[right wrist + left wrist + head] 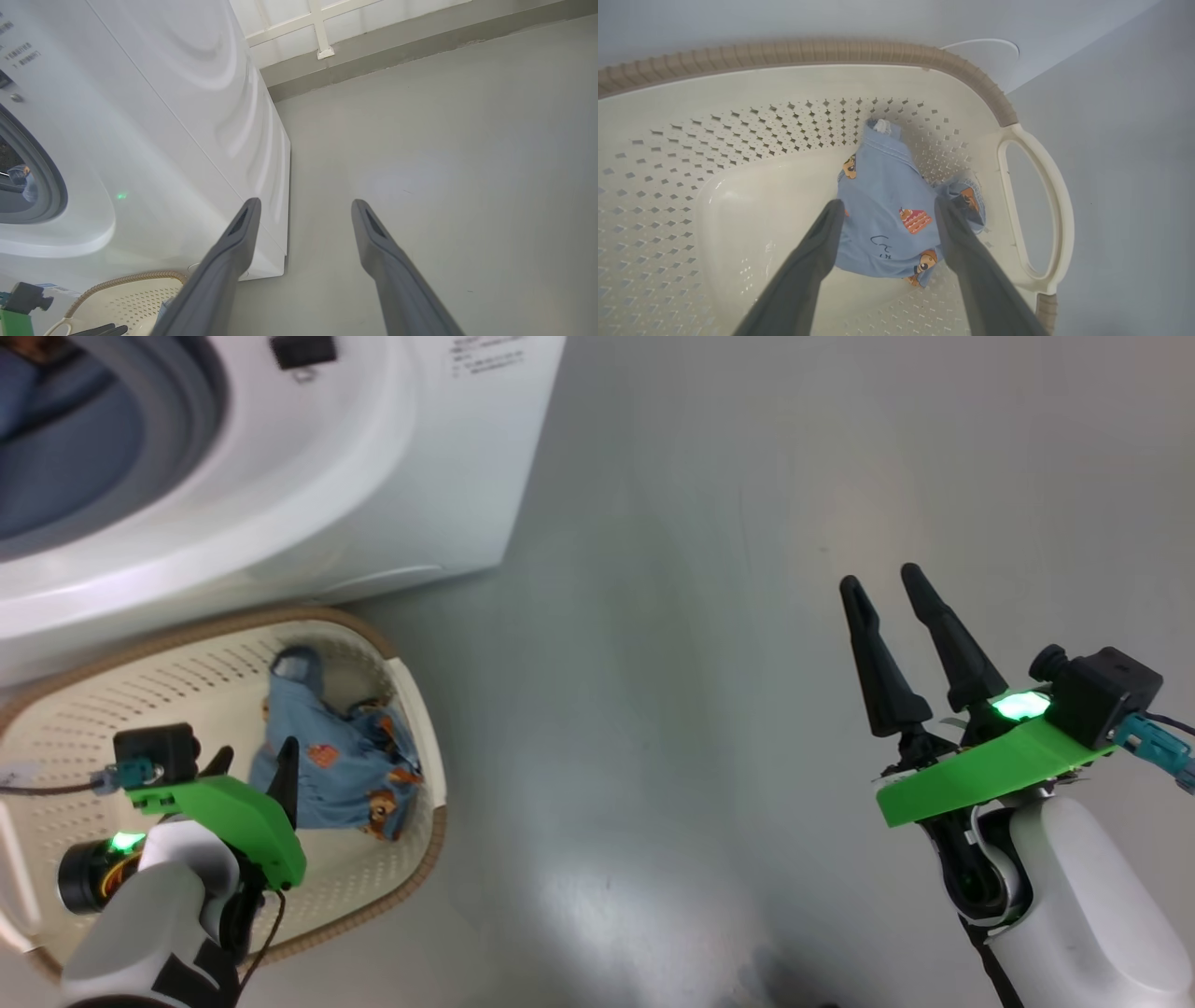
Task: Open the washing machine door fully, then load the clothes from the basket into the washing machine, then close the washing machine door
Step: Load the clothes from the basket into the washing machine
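Laundry run, loading stage: in the head view our left claw hangs with its jaws spread inside the basket, which sits on the floor just in front of the washing machine. The clothes, a crumpled heap of light-blue bear-print fabric, lie toward the basket's right end, just beside that claw. Our right claw hovers wide open and empty, well apart from the basket. The washer's grey-blue gasket looks uncovered, so we judge its mouth ready to receive. In the left wrist view the two fingers straddle the heap, one tip at each side, near the basket's handle; we cannot tell whether they touch the cloth. In the right wrist view the open fingers point across bare floor beside the washer's side panel, with a corner of the basket at the lower left. We expect the fabric to be light, soft and limp, likely to drape and trail, so we would pinch the bunched middle where the folds stand highest, not a flat edge. We would also keep the tips off the perforated bottom, since so light a basket could shift.
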Available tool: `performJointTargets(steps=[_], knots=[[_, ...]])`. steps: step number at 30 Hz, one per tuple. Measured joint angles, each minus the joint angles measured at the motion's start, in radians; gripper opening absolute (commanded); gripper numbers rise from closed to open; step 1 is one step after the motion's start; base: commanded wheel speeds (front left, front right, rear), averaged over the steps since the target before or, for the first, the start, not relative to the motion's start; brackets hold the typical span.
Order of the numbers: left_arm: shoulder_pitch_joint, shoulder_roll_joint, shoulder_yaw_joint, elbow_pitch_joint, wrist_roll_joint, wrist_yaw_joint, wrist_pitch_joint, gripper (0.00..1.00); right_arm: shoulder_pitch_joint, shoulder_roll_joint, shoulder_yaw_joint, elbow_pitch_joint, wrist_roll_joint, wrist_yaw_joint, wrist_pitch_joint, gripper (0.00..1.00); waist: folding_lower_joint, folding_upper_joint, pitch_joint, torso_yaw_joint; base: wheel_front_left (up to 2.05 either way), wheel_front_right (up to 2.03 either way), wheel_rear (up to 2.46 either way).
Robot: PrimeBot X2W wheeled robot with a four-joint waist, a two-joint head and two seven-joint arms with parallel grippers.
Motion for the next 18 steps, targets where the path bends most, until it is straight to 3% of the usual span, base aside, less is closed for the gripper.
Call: performJointTargets(steps=[18], knots=[[-0.131, 0.038, -0.162, 0.055, -0.137, 0.0, 0.053, 1.0, -0.076, 0.023, 0.029, -0.022, -0.008, 0.0, 0.0, 1.0, 0.0, 0.0, 0.142, -0.057, 0.0, 0.0, 0.0]])
